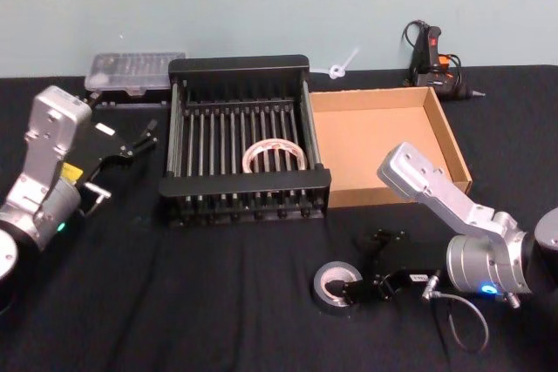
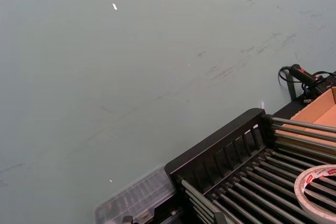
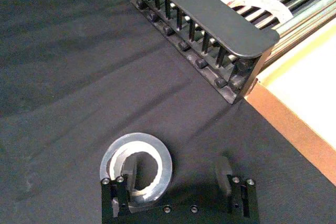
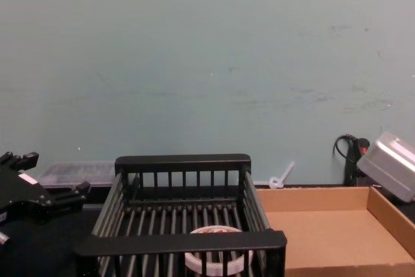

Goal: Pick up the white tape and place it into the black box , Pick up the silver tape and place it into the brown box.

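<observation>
The white tape (image 1: 274, 156) already lies in the black box (image 1: 244, 189). Near the desk's front edge, the right gripper (image 3: 179, 177) has its fingers apart, one inside the silver tape (image 3: 136, 164). It should close firmly on the wall before lifting toward the brown box (image 1: 453, 141). The left gripper (image 1: 131, 141) idles, fingers apart.

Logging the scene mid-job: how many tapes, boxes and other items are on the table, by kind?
Tapes: 2, white tape and silver tape.
Boxes: 2, black box and brown box.
Clear plastic case: 1.
Glue gun: 1.
White tie-like item: 1.
Total: 7.
</observation>
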### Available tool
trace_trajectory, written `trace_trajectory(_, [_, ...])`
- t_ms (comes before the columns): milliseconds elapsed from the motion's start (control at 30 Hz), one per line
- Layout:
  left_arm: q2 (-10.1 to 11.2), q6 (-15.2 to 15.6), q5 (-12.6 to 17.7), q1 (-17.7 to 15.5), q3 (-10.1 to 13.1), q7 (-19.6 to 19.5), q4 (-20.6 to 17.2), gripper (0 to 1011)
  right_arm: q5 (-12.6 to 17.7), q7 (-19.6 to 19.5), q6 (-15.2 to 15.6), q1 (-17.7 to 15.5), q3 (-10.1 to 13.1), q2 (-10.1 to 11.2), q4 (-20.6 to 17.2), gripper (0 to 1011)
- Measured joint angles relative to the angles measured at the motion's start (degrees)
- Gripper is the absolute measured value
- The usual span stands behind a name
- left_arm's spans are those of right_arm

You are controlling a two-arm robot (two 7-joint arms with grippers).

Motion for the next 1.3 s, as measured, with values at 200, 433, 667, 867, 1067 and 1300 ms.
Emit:
trace_trajectory(200, [0.0,0.0,0.0,0.0,0.0,0.0,0.0,1001,0.0,0.0,0.0,0.0,0.0,0.0,0.0,838])
trace_trajectory(433, [0.0,0.0,0.0,0.0,0.0,0.0,0.0,1001,0.0,0.0,0.0,0.0,0.0,0.0,0.0,630])
trace_trajectory(667, [0.0,0.0,0.0,0.0,0.0,0.0,0.0,1001,0.0,0.0,0.0,0.0,0.0,0.0,0.0,403])
trace_trajectory(867, [0.0,0.0,0.0,0.0,0.0,0.0,0.0,1001,0.1,0.0,0.0,0.0,0.0,0.0,0.0,209])
trace_trajectory(1067, [0.0,0.0,0.0,0.0,0.0,0.0,0.0,1001,0.1,0.0,0.0,0.0,0.0,0.0,0.0,174])
trace_trajectory(1300, [0.0,0.0,0.0,0.0,0.0,0.0,0.0,1001,0.1,0.0,0.0,0.0,0.0,0.0,0.0,174])
